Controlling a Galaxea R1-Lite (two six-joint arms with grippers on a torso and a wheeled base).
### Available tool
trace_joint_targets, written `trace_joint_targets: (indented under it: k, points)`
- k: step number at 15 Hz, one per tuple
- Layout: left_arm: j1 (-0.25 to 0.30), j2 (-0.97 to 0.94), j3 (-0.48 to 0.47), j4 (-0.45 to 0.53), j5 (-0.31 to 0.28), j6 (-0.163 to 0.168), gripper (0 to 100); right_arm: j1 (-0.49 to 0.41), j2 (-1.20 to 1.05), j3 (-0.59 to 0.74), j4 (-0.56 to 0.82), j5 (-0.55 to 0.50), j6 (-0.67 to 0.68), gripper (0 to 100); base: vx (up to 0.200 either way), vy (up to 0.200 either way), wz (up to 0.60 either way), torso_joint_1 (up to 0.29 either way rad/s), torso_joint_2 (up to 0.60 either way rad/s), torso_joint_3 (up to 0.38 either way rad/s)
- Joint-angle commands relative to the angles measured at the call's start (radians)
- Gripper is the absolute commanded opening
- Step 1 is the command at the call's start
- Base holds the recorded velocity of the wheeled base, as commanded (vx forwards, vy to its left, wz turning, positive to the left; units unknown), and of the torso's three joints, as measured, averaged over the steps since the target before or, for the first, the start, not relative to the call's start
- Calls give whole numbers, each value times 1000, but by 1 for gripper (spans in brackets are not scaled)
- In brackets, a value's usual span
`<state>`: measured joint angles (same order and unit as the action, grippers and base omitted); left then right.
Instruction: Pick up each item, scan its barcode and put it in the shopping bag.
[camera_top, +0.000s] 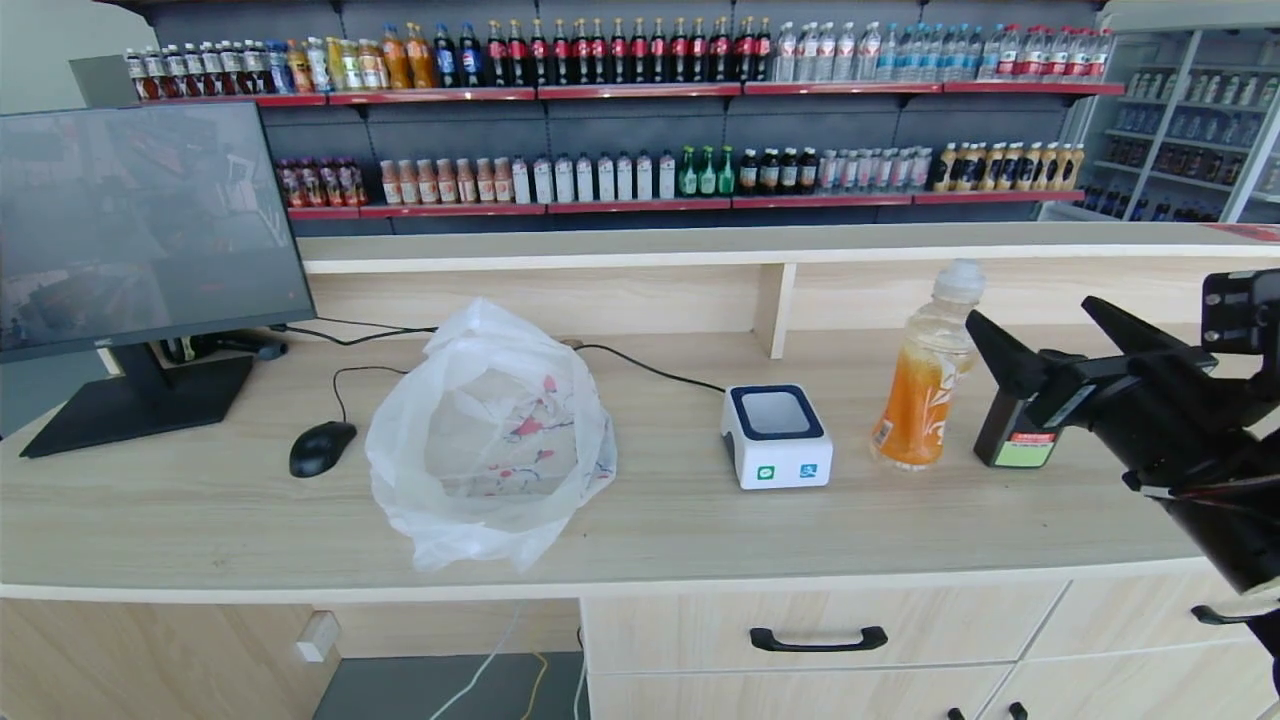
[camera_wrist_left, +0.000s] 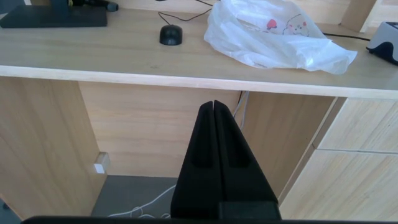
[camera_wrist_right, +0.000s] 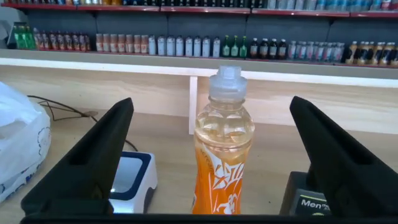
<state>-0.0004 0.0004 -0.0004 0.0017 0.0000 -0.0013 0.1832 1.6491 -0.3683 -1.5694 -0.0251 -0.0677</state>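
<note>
An orange juice bottle (camera_top: 922, 375) with a white cap stands upright on the counter, right of the white barcode scanner (camera_top: 776, 435). A small dark item with a red and green label (camera_top: 1012, 440) stands just right of the bottle. My right gripper (camera_top: 1032, 315) is open, level with the bottle and a little to its right, holding nothing. In the right wrist view the bottle (camera_wrist_right: 224, 155) stands ahead of the open gripper (camera_wrist_right: 211, 106), framed by its fingers, with the dark item (camera_wrist_right: 308, 202) beside it. The translucent shopping bag (camera_top: 490, 440) lies left of the scanner. My left gripper (camera_wrist_left: 213, 109) is shut, low in front of the counter.
A monitor (camera_top: 140, 220) stands at the counter's left end with a black mouse (camera_top: 322, 447) near it and cables behind the bag. A raised wooden ledge (camera_top: 760, 245) runs along the counter's back. Drawers (camera_top: 818, 620) sit under the front edge.
</note>
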Motion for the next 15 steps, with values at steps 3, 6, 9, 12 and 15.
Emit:
trace_joint_targets:
  k: [3, 6, 9, 12, 15]
  points:
    - [-1, 0, 0, 0, 0, 0, 0, 1, -32, 83, -1, 1, 6, 100, 0, 0, 0, 0, 0, 0]
    - [0, 0, -1, 0, 0, -3, 0, 7, -32, 118, -1, 1, 8, 100, 0, 0, 0, 0, 0, 0]
    - [0, 0, -1, 0, 0, -3, 0, 41, -45, 195, -1, 1, 39, 100, 0, 0, 0, 0, 0, 0]
    - [0, 0, -1, 0, 0, -5, 0, 44, -52, 267, -1, 1, 42, 100, 0, 0, 0, 0, 0, 0]
    - [0, 0, -1, 0, 0, -3, 0, 84, -68, 305, -1, 1, 42, 100, 0, 0, 0, 0, 0, 0]
